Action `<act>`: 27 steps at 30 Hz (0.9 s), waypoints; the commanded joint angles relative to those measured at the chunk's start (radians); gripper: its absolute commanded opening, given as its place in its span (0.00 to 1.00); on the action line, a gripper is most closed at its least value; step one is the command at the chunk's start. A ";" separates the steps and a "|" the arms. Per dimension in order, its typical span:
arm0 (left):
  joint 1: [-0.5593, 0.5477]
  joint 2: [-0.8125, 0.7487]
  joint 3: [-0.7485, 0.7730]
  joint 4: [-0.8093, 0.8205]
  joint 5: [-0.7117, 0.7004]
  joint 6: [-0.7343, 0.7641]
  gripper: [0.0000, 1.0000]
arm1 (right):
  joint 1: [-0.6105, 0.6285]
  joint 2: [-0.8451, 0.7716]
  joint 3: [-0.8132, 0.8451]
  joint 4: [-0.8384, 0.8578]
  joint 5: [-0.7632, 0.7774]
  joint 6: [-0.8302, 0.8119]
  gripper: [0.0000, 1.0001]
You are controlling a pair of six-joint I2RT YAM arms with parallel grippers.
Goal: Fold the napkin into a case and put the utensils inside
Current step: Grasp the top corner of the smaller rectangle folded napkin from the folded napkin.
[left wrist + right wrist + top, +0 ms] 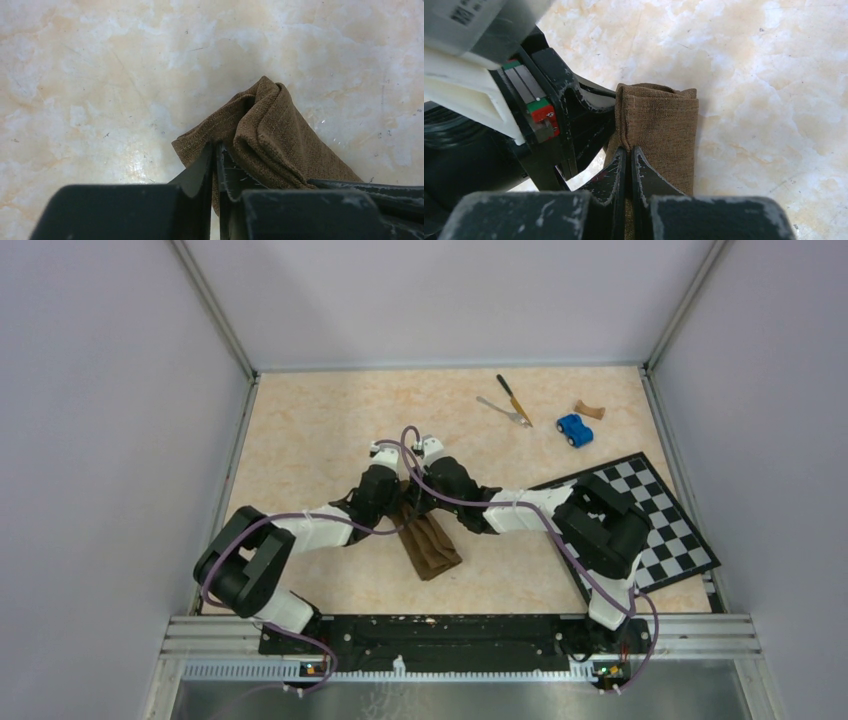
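1. Left claw (216,159): we read the jaws as drawn almost together, pinching a thin edge of the napkin (270,135) at the left side of its far end. This grip is a judgement, because the cloth between the tips is barely visible.
2. Napkin position: it lies on the table (300,430) near the middle, somewhat closer to the near edge than to the far edge.
3. Napkin axis: we see a long narrow strip. Its long axis runs from the far end, under both claws, toward the near edge and slightly toward the right edge. The whole free length therefore lies on the near side of the claws.
4. Napkin appearance: it is dark brown woven cloth, folded in several layers. The far end is bunched and raised, with rounded fold edges. The near end lies flat, with lengthwise creases.
5. Right claw (629,162): the jaws are pressed together at the same far end, just beside the left claw, apparently nipping a thin fold of the cloth.
6. Governing relation: both claws grip one end, so we judge that the next fold must travel along the long axis, toward the near end.
7. Utensils: the fork (503,411) and the knife (514,398) lie side by side near the far edge, right of the middle, well apart from the napkin. We judge the right arm the nearer one to them.
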 commanded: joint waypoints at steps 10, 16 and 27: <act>0.002 -0.163 -0.100 0.162 0.024 -0.040 0.00 | 0.027 0.023 0.080 -0.119 -0.058 -0.001 0.00; 0.021 -0.181 -0.128 0.192 0.068 -0.067 0.00 | 0.028 0.080 0.139 -0.205 -0.062 0.010 0.00; 0.036 -0.208 -0.158 0.218 0.124 -0.098 0.00 | 0.031 0.178 0.235 -0.262 -0.054 0.046 0.00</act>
